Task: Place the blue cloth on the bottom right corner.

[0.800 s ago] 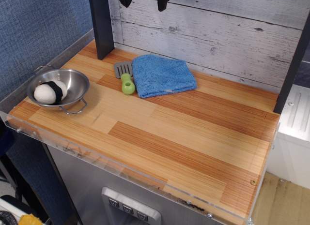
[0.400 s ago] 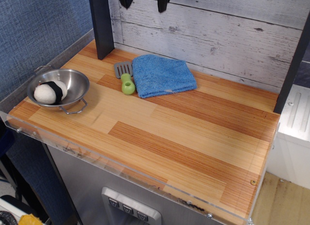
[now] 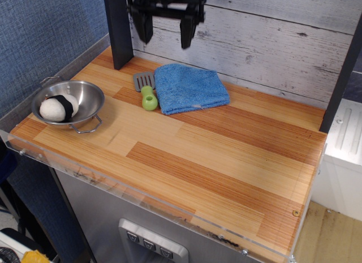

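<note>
Single view: high, off the tabletop (image 3: 186, 161) near-right corner, angled down toward its back wall; moderately close.

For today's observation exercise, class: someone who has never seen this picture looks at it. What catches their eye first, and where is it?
The blue cloth stands out first, lying folded at the back of the striped wooden tabletop, a green-handled spatula touching its left edge. Above it hangs the black gripper, its fingers apart and empty. At the left edge sits a steel bowl holding a white ball with a black band.
</note>
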Controlling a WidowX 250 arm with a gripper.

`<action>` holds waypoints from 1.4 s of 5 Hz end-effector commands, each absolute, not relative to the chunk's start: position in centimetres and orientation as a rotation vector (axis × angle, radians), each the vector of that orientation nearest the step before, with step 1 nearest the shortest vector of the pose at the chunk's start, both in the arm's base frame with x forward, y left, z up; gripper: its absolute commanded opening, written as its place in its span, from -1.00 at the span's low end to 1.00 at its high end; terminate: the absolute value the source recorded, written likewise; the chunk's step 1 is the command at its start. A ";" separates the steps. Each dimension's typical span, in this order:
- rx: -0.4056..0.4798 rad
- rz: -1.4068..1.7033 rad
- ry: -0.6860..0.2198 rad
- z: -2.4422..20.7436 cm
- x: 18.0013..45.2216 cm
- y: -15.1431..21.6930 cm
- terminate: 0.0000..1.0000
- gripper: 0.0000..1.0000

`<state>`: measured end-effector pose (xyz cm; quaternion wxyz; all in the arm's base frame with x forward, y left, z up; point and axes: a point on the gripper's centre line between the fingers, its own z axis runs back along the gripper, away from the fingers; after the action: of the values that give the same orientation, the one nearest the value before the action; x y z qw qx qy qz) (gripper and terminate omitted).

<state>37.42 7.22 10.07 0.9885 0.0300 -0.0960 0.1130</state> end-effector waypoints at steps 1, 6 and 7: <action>0.064 0.195 -0.207 9.2 37.5 5.7 -1.00 1.00; 0.075 0.181 -0.116 3.3 38.8 5.2 -1.00 1.00; 0.099 0.170 -0.152 2.3 38.5 4.4 -1.00 1.00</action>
<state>38.21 4.54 1.19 0.9928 0.0515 -0.0634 0.0876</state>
